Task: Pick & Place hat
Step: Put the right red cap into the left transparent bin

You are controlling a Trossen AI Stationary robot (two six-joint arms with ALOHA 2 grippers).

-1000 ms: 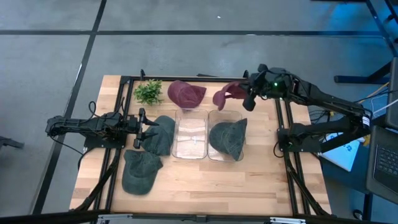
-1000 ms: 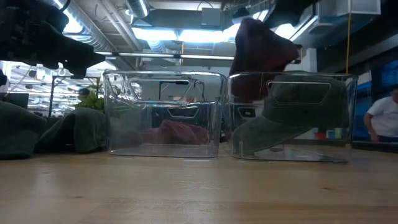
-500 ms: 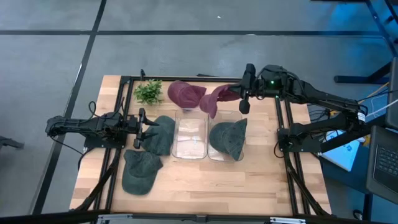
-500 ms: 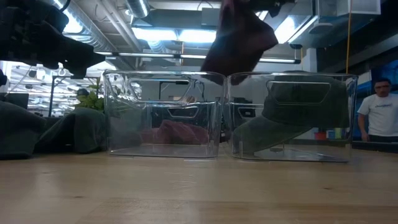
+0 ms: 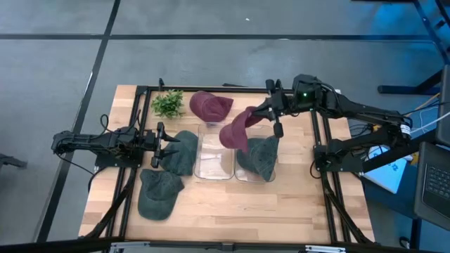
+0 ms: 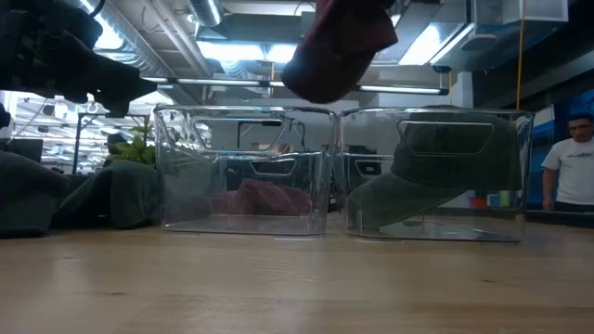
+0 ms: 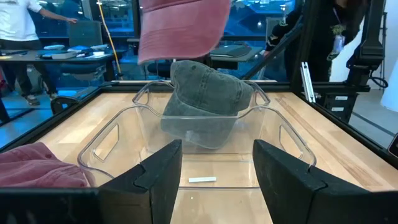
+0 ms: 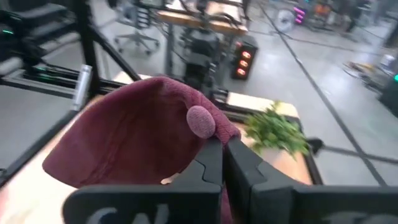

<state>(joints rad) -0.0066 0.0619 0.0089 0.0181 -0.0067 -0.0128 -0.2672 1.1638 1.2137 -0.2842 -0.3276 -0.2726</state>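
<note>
My right gripper (image 5: 263, 116) is shut on a maroon hat (image 5: 235, 131), which hangs in the air over the seam between two clear bins; the low view shows that hat (image 6: 339, 42) above their rims. The left bin (image 5: 214, 156) holds no hat. In the right bin (image 5: 254, 176) a green hat (image 5: 259, 156) leans against the wall. A second maroon hat (image 5: 209, 105) lies on the table beyond the bins. Two more green hats (image 5: 181, 151) (image 5: 159, 193) lie left of the bins. My left gripper (image 5: 163, 144) waits open beside the nearer green one. My right gripper pinches the maroon hat between its two fingers (image 8: 208, 163) at the crown, right beside the top button (image 8: 200, 121). It comes from the table's right side, slanting down. The hat is lifted clear and hangs tilted toward the left bin.
A small green plant (image 5: 167, 103) stands at the far left of the table. A black frame (image 5: 140, 90) runs round the work area. A white slip (image 7: 202, 180) lies on the left bin's floor. People stand in the room behind (image 6: 574, 172). Bare wood (image 5: 239, 204) lies near the front edge.
My right gripper has moved from the far edge toward the near-left, tipping downward. It carried the maroon hat from beyond the right bin to above the seam between the bins. The hat has swung out to the left and hangs higher than before.
</note>
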